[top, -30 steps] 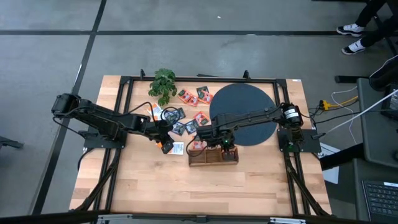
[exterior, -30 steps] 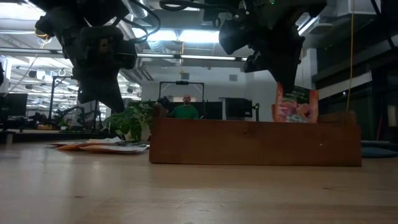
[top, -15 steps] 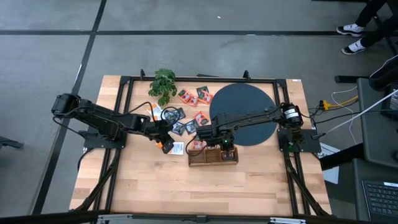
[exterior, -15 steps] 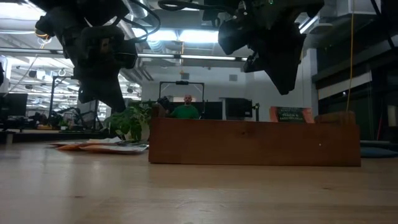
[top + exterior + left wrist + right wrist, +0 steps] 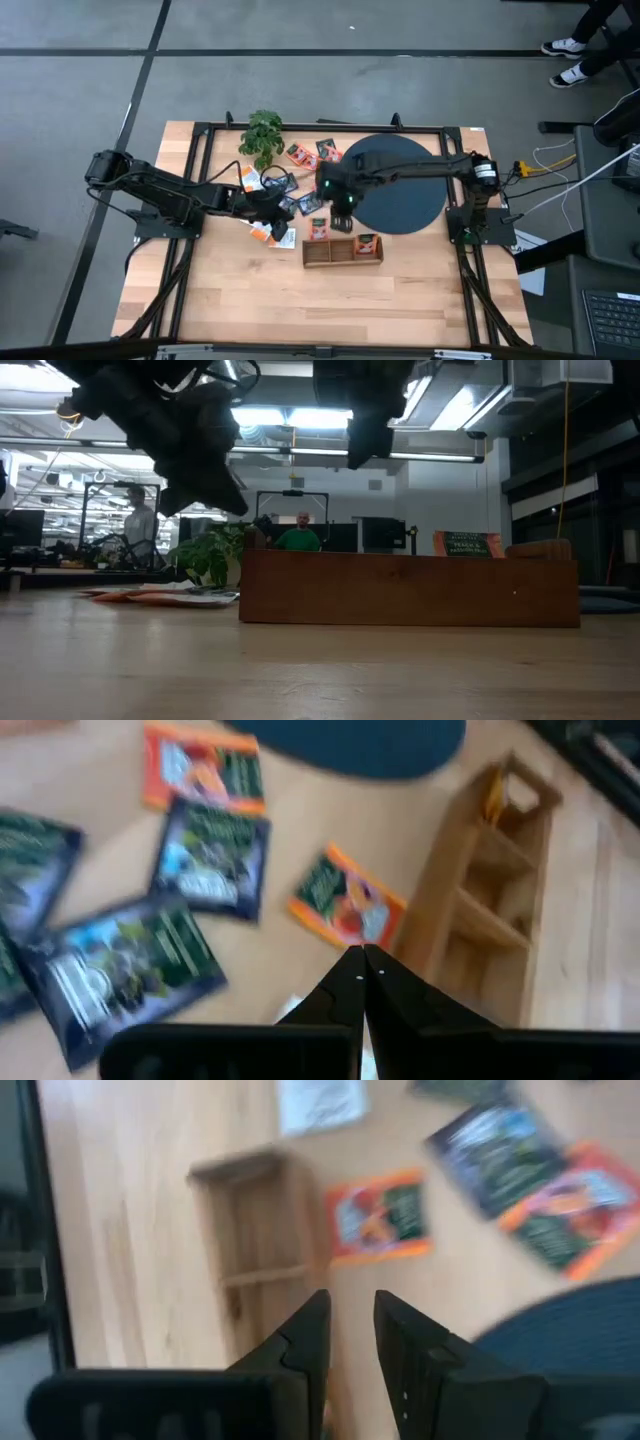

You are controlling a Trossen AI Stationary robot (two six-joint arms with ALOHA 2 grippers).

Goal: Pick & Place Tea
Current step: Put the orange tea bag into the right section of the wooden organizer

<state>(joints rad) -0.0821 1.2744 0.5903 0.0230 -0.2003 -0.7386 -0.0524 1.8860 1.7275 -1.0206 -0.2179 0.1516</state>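
1. The left gripper (image 5: 272, 226) was seen at centre-left of the high view, its fingers pressed fully together – nothing could be made out between them.
2. The right gripper (image 5: 340, 197) was held at the black disc's (image 5: 400, 205) left edge, fingers slightly parted and empty.
3. Tea packets (image 5: 300, 157) were scattered on the table (image 5: 230, 290) above the wooden rack (image 5: 343, 252) – one orange packet (image 5: 366, 243) was stood inside it.

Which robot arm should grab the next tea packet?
Probably the right gripper: its jaws are open and empty above the loose tea packets. The left gripper hangs beside them too, but its jaws are shut.
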